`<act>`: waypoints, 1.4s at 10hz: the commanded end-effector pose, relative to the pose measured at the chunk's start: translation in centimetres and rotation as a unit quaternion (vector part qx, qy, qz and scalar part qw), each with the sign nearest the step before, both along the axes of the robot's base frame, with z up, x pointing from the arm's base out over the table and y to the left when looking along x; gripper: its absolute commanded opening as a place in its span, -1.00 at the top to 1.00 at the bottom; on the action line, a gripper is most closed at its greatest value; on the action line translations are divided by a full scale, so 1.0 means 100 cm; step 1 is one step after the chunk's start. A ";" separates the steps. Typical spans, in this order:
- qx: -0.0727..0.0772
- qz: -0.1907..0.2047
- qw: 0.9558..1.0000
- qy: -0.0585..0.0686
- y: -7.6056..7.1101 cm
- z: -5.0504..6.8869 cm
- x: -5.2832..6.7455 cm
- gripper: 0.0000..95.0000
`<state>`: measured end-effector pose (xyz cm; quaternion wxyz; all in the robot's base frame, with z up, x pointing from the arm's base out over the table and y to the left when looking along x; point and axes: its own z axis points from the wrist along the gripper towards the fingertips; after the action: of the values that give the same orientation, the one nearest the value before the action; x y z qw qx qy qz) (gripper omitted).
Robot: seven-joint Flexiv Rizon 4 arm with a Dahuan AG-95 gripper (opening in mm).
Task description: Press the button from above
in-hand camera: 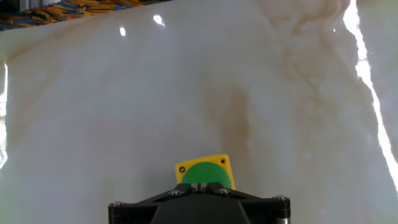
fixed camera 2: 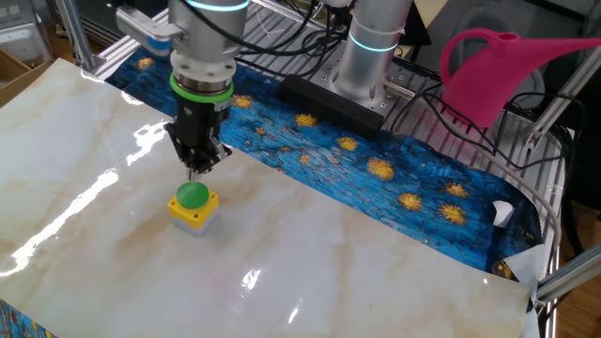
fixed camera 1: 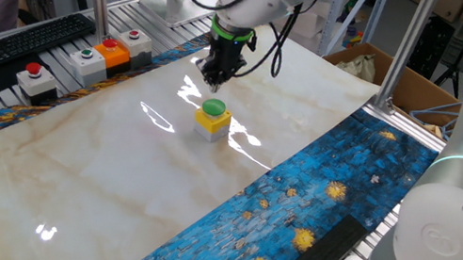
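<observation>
The button is a green dome on a small yellow cube housing, and it stands on the white marble-look table top. It also shows in the other fixed view and at the bottom of the hand view. My gripper points down and hangs a little above the button, slightly toward its far side. In the hand view the fingertips meet with no gap over the dome's near edge. They hold nothing.
Grey boxes with a red button and a green one and an orange box line the far edge, with a keyboard behind them. A blue starry cloth borders the table. A pink watering can and a cardboard box stand off the table.
</observation>
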<state>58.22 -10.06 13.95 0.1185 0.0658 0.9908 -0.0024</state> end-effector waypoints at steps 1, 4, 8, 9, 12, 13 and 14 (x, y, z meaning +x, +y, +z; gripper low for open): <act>-0.001 0.013 1.000 -0.003 -0.007 -0.008 0.004 1.00; 0.007 0.009 1.000 -0.013 -0.013 -0.019 0.003 1.00; 0.011 0.009 1.000 -0.021 -0.016 -0.032 0.001 1.00; 0.016 0.005 1.000 -0.021 -0.016 -0.033 0.001 1.00; 0.030 -0.001 0.999 -0.024 -0.016 -0.044 0.000 1.00; 0.033 -0.003 0.999 -0.027 -0.015 -0.050 0.000 1.00; 0.039 -0.005 0.999 -0.032 -0.014 -0.064 -0.002 1.00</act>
<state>58.48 -11.81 8.51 0.1559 0.0769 0.9842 0.0336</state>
